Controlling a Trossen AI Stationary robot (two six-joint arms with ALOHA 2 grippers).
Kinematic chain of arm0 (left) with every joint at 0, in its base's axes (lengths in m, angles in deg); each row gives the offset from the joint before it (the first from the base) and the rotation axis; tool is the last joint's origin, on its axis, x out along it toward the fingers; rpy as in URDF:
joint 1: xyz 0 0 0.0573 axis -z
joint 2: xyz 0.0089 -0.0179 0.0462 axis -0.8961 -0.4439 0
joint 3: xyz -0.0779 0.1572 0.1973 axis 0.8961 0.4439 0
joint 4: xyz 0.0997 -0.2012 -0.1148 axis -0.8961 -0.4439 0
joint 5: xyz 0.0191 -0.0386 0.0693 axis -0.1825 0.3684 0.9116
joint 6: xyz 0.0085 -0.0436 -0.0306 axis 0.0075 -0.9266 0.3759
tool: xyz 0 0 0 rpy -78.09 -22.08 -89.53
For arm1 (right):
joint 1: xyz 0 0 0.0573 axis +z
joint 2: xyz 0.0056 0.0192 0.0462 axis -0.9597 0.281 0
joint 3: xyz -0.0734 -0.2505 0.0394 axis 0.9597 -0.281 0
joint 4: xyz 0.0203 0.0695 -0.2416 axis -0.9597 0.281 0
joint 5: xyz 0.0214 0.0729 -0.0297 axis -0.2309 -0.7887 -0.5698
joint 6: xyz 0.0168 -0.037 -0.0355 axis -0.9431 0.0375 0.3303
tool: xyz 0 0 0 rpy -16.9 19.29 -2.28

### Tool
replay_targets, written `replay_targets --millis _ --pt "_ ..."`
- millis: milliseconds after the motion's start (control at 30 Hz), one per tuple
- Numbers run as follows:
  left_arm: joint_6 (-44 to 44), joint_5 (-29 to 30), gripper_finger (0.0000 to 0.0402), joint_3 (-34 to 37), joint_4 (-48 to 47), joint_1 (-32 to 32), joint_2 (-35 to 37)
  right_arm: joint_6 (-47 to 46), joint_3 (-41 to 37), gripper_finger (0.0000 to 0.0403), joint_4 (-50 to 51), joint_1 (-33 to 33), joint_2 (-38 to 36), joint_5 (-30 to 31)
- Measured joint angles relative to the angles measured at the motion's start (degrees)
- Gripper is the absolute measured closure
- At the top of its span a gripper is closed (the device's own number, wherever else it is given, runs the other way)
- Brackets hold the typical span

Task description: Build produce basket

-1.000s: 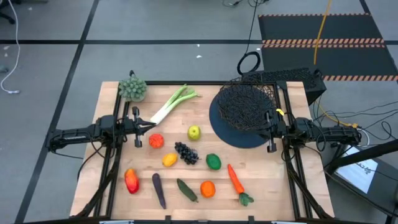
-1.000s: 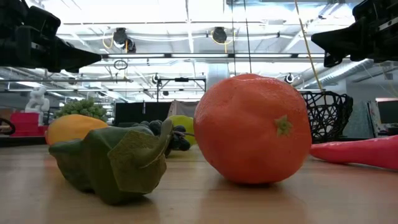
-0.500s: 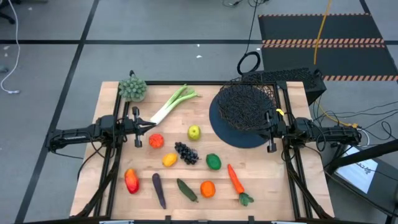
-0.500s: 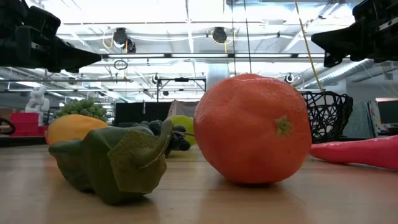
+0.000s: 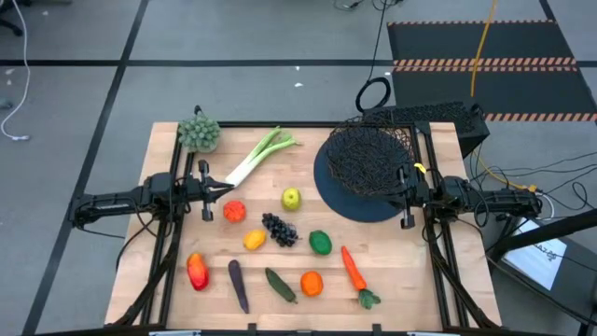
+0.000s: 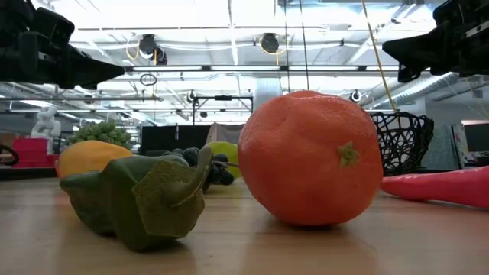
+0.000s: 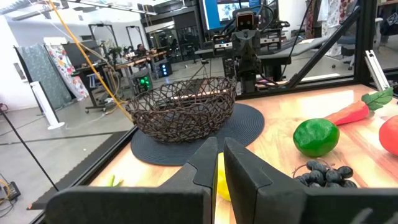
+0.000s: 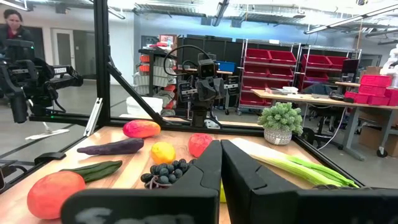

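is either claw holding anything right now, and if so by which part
Nothing is held. The left claw is shut and empty above the table near the leek; the right claw is shut and empty beside the basket.

Bright overhead ceiling light, soft shadows, blurred low-view foreground.

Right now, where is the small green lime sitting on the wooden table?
In the high view, the small green lime lies near the table's middle, just right of the dark grape bunch, with the orange carrot to its lower right and the black wire-mesh basket above it.
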Motion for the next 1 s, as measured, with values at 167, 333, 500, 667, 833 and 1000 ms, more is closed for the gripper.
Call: replay_targets --millis 167,333,500,667,833,1000 --pt "0.00 0.00 0.0371 0.00 0.01 -0.01 0.00 0.00 0.00 0.0403 0.00 0.01 -0.02 0.01" --pt "0.00 0.00 0.0371 0.00 0.01 -0.01 0.00 0.00 0.00 0.0403 0.02 0.00 0.00 0.02" --pt "0.01 0.00 0.0371 0.00 0.00 0.00 0.00 0.00 0.00 0.0403 0.00 0.00 0.00 0.00" --pt "0.01 0.00 0.0371 0.00 0.00 -0.01 -0.02 0.00 -0.02 0.0403 -0.18 0.01 0.00 0.00" --pt "0.00 0.00 0.0371 0.00 0.01 -0.01 0.00 -0.07 0.00 0.0403 -0.22 0.00 -0.02 0.00" --pt "0.01 0.00 0.0371 0.00 0.04 -0.01 0.00 -0.04 0.00 0.0403 -0.64 0.01 0.00 0.01"
